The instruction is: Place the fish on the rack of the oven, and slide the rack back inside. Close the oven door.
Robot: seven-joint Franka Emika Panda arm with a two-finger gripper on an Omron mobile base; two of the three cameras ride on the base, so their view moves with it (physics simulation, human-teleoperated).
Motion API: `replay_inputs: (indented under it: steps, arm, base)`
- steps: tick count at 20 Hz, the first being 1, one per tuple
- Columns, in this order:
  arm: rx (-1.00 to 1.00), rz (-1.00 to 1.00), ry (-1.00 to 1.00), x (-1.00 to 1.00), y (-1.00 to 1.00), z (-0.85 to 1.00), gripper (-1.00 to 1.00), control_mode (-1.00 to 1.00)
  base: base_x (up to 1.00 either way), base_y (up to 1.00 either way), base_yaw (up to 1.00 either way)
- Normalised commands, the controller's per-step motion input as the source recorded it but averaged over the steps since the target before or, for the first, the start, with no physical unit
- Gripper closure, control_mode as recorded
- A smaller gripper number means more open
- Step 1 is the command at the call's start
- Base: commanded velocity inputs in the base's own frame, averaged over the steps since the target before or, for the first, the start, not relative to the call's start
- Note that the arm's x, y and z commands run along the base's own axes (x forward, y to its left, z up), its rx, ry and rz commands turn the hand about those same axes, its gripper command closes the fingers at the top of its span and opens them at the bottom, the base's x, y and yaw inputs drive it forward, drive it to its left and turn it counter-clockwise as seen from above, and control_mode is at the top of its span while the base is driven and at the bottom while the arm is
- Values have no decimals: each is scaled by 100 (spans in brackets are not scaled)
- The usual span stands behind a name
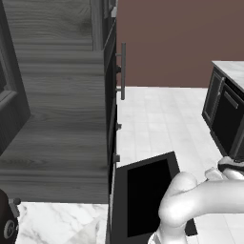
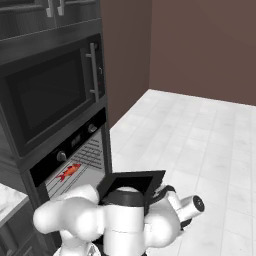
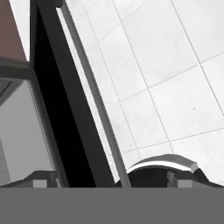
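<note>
Right base view: the red-orange fish [image 2: 69, 171] lies on the wire rack [image 2: 82, 165] inside the oven [image 2: 60, 155], below a microwave [image 2: 50, 95]; the oven door [image 2: 131, 182] hangs open, partly hidden by the arm. Left base view: the door's dark window [image 1: 145, 195] shows from above. Hand view: the gripper [image 3: 111, 180], fingers spread wide and holding nothing, hovers over the door's grey bar handle [image 3: 94, 100] and the tiled floor [image 3: 175, 65].

Red-orange fish [image 2: 69, 171] lies on the wire rack [image 2: 85, 161] inside the black oven [image 2: 65, 150]; the oven door [image 1: 145, 195] hangs open, its grey handle [image 3: 94, 94] outward.
</note>
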Motion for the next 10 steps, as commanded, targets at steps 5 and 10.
replay_inputs:
  steps: [5, 10]
  arm:
    - [20, 5, 5, 14, -9, -48, -100, -100]
    - [21, 4, 3, 9, 0, -65, -100, -100]
  base:
    - [0, 0, 0]
    - [0, 0, 0]
